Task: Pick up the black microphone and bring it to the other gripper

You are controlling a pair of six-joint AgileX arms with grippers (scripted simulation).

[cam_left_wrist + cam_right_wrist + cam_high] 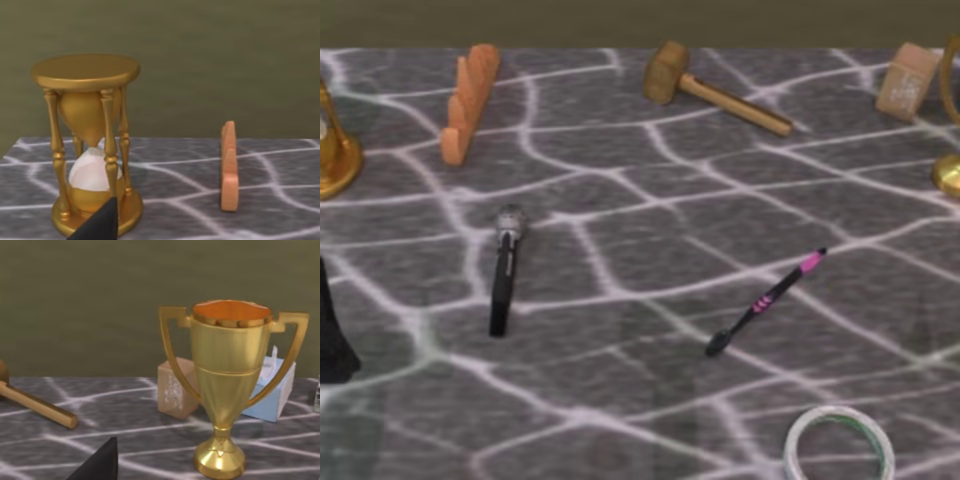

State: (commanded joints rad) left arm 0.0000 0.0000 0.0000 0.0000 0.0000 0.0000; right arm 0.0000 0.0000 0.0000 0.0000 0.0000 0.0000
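**A:** From above, where is the black microphone (504,270)?

**B:** Lying flat on the table (620,400), mesh head toward the far edge, near my left arm (332,335) at the left edge. I can't tell how my left jaws stand, and my right arm is out of sight there. No writing reads anywhere.

**A:** What surrounds it?

**B:** A black toothbrush (765,301) with pink marks well to its right, a tape roll (839,440), a wooden mallet (712,88), an orange rack (470,100).

**A:** Your left wrist?

**B:** One left finger (102,222) tip, a gold hourglass (90,145) just beyond it, the rack alongside.

**A:** Right wrist?

**B:** One right finger (102,462) tip, a gold trophy (230,385) ahead, a tan block (175,387) and a pale blue box (272,392) behind. Jaws: cannot tell.
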